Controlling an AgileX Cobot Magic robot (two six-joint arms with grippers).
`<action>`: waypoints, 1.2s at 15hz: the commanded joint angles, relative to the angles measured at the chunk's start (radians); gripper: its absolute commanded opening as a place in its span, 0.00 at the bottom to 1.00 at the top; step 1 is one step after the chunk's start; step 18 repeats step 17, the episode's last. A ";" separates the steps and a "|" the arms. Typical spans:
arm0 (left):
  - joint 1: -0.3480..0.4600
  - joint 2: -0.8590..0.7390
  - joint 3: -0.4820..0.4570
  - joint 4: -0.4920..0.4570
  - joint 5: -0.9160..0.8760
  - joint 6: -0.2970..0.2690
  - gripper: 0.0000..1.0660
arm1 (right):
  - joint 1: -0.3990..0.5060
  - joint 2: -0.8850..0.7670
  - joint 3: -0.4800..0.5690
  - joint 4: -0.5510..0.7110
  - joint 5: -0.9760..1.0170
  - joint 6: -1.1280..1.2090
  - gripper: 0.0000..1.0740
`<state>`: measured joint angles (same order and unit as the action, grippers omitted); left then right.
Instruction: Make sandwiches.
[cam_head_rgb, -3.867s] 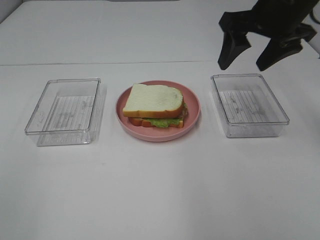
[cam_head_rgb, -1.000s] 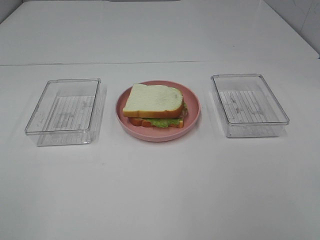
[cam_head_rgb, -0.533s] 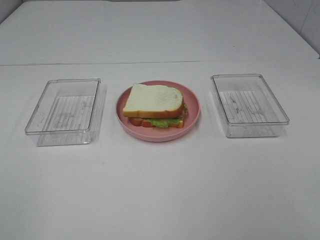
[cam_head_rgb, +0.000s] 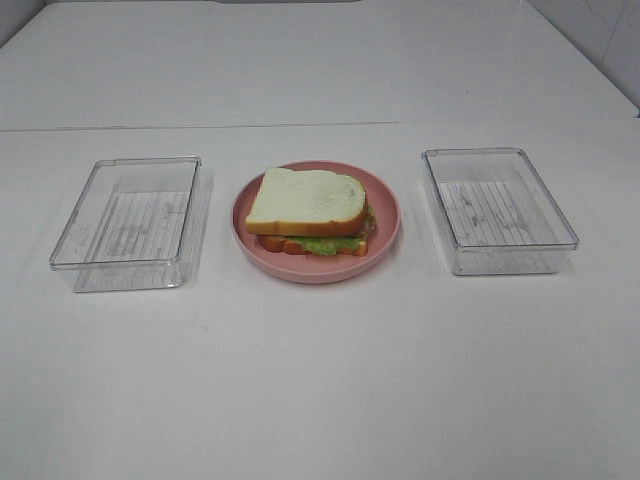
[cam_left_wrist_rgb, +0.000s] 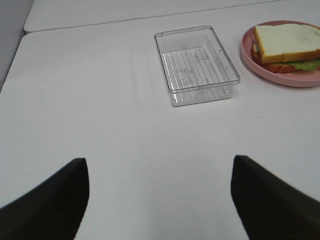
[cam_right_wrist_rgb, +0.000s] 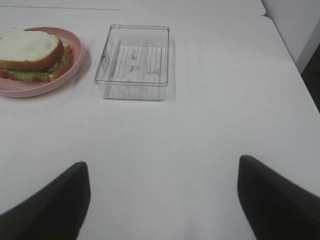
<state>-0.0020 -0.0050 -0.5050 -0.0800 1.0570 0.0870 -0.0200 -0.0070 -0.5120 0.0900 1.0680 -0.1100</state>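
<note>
Gone from the high view is the dark right arm that hung over the far right corner a few seconds back; nothing else has shifted.

On the white counter (cam_head_rgb: 320, 380), going left to right: a clear plastic tray (cam_head_rgb: 128, 222), the round pink plate (cam_head_rgb: 385, 205) at the centre, and a second clear tray (cam_head_rgb: 497, 209), each well apart from the plate. One sandwich sits on the plate, white bread on top, green lettuce showing at the near edge above the lower slice. The left hand (cam_left_wrist_rgb: 160, 200) hovers over bare counter, fingers spread wide, gripping nothing. The right hand (cam_right_wrist_rgb: 162, 200) does likewise on its side, fingers spread wide with nothing between them.
</note>
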 joint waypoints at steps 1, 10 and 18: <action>0.005 -0.023 0.005 -0.006 -0.011 0.006 0.70 | -0.003 -0.014 0.004 -0.003 -0.007 -0.006 0.71; 0.005 -0.023 0.005 -0.004 -0.011 0.013 0.70 | -0.003 -0.014 0.004 -0.003 -0.007 -0.006 0.71; 0.005 -0.023 0.005 -0.004 -0.011 0.013 0.70 | -0.003 -0.014 0.004 -0.003 -0.007 -0.006 0.71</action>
